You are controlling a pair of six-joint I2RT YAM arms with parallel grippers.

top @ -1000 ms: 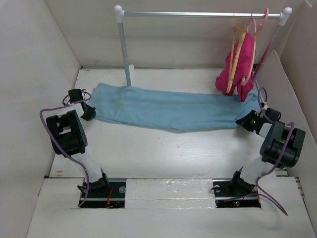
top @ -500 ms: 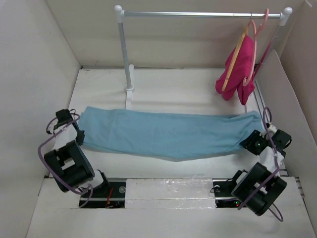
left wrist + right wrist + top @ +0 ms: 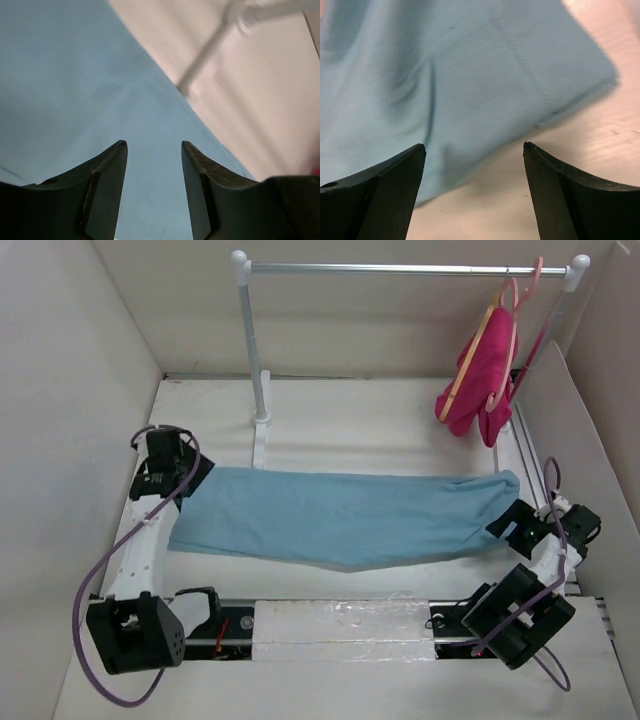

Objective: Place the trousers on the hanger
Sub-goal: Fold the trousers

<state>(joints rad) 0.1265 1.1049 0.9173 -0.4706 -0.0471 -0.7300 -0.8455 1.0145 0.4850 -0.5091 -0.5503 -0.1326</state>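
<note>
**benchrat:** The large sky-blue cloth trousers [image 3: 340, 515] lie flat across the white tabletop [image 3: 350, 420], stretched left to right in one long folded band. The left hand [image 3: 154, 145] hovers over the left end with its fingers apart and only cloth showing through the gap. The right hand [image 3: 474, 145] sits at the right end, spread wide, with nothing in it. What should the robot aim for here?

**clampy_two:** Looks like the right end of the trousers needs another grip and shift first, and the hanger comes after that. The slim tan wooden hanger [image 3: 467, 360] hangs at the far right of the metal rail [image 3: 400, 269], right against the magenta garment [image 3: 485, 375] on the pink plastic hanger [image 3: 515, 300]. The right arm is the closer one, so it should probably go. It ought to come in from the left side of the wood and pinch only the tan bar, or the pink one gets dragged along too. The left hand could lift clear without snagging the cloth, so the band stays smooth for draping.
</note>
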